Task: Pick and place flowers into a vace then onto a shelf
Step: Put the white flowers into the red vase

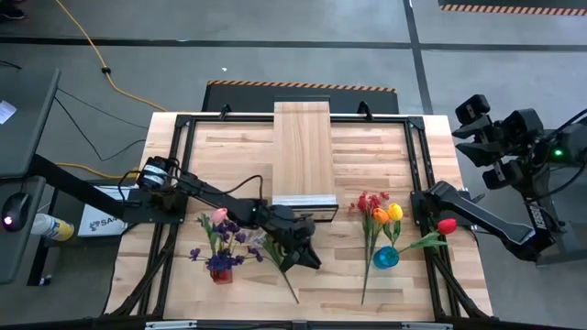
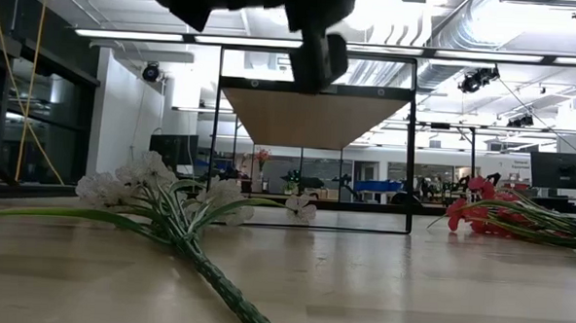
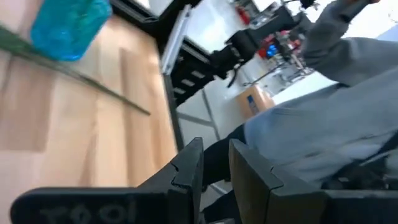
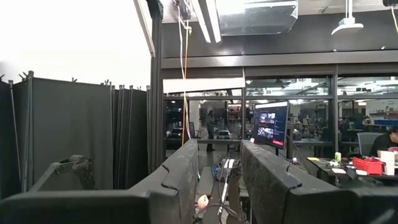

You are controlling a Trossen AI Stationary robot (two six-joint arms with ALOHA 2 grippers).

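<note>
Flowers (image 1: 381,215) are lying loose at lower centre, where the left claw (image 1: 307,257), fingers barely parted and pinching nothing, is hovering to pick.

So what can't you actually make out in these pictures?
- Left gripper: high view, whether it holds the white flower stem beneath it; its own dark body covers the contact.
- Blue vase: left wrist view, cut off by the picture edge.
- Shelf: low view, only its underside shows, so nothing on top can be judged.
</note>
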